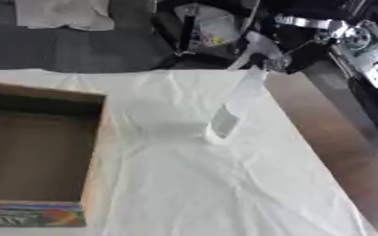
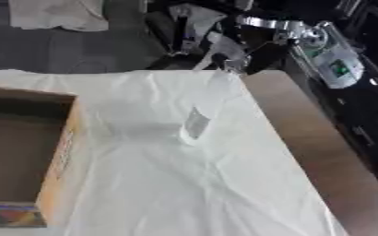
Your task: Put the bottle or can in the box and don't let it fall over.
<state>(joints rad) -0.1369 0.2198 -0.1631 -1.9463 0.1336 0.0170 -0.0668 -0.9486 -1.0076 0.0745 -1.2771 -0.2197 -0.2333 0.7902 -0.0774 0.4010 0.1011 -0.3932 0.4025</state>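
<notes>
A clear bottle (image 1: pixel 234 107) leans on the white cloth (image 1: pixel 224 184), the right hand (image 1: pixel 266 55) closed around its top; tilted so, it could tip short of the cardboard box (image 1: pixel 91 152).

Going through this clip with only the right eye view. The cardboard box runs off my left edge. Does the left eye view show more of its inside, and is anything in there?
Observer: Yes. The left eye view shows more floor inside the box: bare brown, nothing on what shows. The clear bottle is tilted over the white cloth, outside it.
Operator: And the box's near wall? I see only a corner of print.
Observer: There a longer printed strip shows, with red and green patches; I cannot read it.
</notes>
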